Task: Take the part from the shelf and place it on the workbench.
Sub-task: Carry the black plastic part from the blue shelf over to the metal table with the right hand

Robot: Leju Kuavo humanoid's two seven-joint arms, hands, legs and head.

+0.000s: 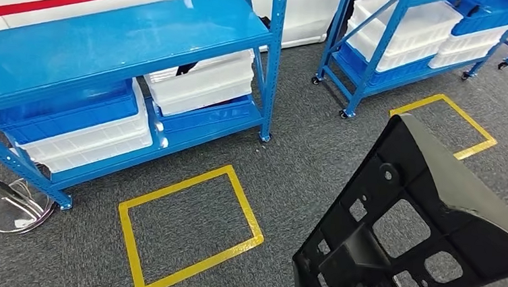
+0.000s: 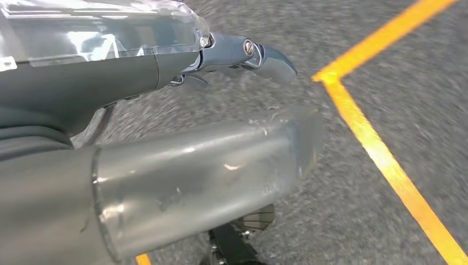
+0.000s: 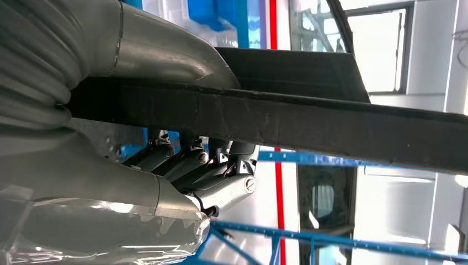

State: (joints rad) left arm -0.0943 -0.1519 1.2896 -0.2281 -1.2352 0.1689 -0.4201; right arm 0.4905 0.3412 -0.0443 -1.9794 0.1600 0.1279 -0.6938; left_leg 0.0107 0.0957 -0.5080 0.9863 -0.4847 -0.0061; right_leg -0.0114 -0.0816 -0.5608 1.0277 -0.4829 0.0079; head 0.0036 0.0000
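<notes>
Gripping black part (image 1: 428, 216), right hand (image 3: 182, 171) fingers (image 3: 221, 190); left hand (image 2: 165, 138) fingers spread; blue shelf (image 1: 109, 45) beside.

The large black plastic bracket with cut-out windows (image 1: 414, 229) is running off the lower and right edges of the head view, hiding the right hand; its far end is leaving the right wrist view. There the thick grey thumb (image 3: 160, 49) and dark fingers (image 3: 187, 160) are clamping its edge. Grey carpet (image 2: 386, 72) and yellow floor tape (image 2: 381, 154) are appearing motion-blurred beside the left hand (image 2: 243, 55)
</notes>
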